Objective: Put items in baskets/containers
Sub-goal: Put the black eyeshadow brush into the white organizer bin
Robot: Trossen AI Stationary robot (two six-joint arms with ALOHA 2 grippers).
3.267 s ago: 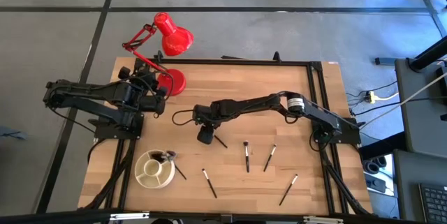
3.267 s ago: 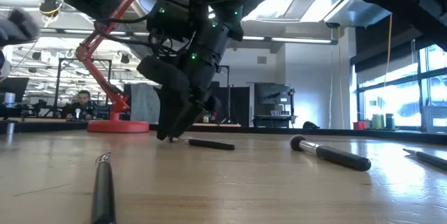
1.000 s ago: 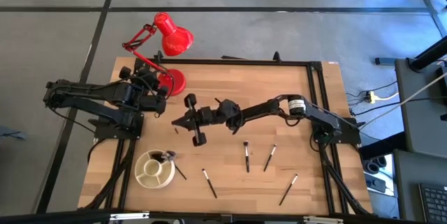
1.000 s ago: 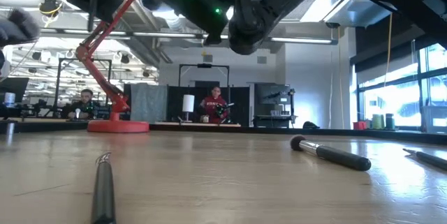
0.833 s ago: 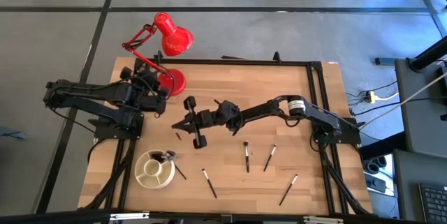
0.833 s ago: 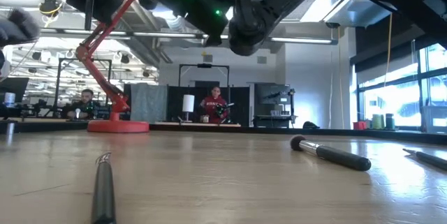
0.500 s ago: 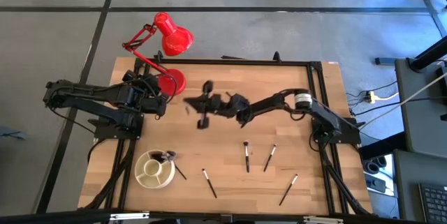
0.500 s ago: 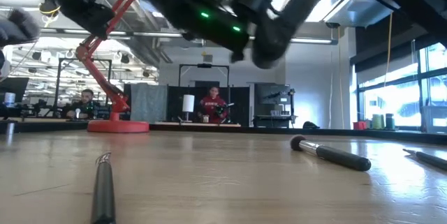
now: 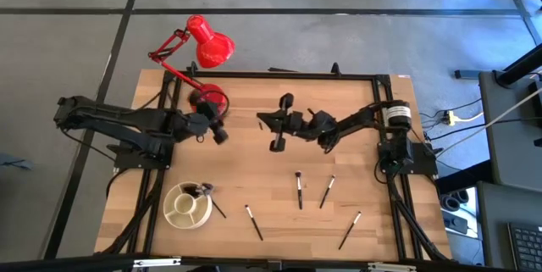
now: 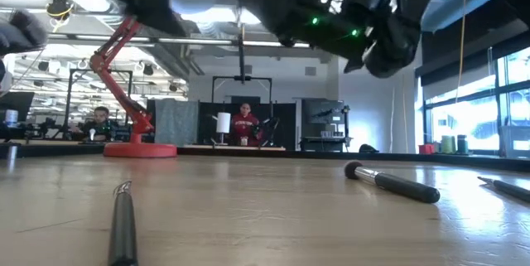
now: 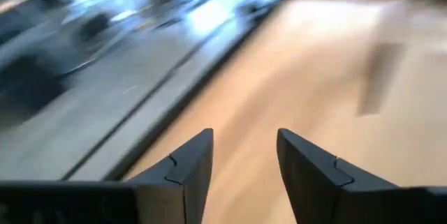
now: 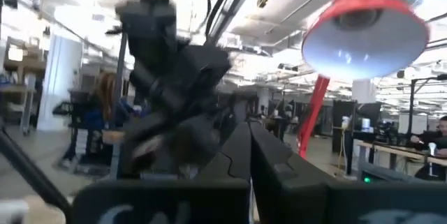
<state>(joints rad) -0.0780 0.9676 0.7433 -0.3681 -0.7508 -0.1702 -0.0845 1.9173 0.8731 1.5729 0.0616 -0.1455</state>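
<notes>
- Nearest you, along the front of the table [image 9: 356,94], you have the cream dish [image 9: 186,207] at the front left, with a few brushes already lying in it, their dark tips at its far rim.
- A loose brush [image 9: 218,208] lies just beside the dish on its right side, and whether it touches the rim you cannot tell.
- Further right along the front you have four more brushes apart from one another: one [image 9: 254,222] near the dish, two near the middle [image 9: 299,189] [image 9: 327,191], and one [image 9: 350,230] toward the front right.
- In the low view, a dark brush handle [image 10: 122,224] lies close to the camera at the left, and a brush with a rounded dark tip [image 10: 391,182] lies further off at the right.
- Your right gripper [image 9: 273,122] hangs above the middle of the table, well apart from the dish, with its arm reaching in from the right side.
- Its fingers [image 12: 260,148] are pressed together; something thin and dark shows at their tip in the high view, but you cannot tell whether it is a brush.
- Your left gripper [image 9: 218,132] is over the left part of the table, near the red lamp's base [image 9: 211,96] and facing the right gripper.
- Its fingers [image 11: 192,162] stand apart with nothing between them, only bare table wood ahead.
- At the far left corner stands the red lamp [image 9: 207,41], its shade reaching out past the table's back edge.
- Beyond the table, in the low view, people sit at desks in the room behind.
</notes>
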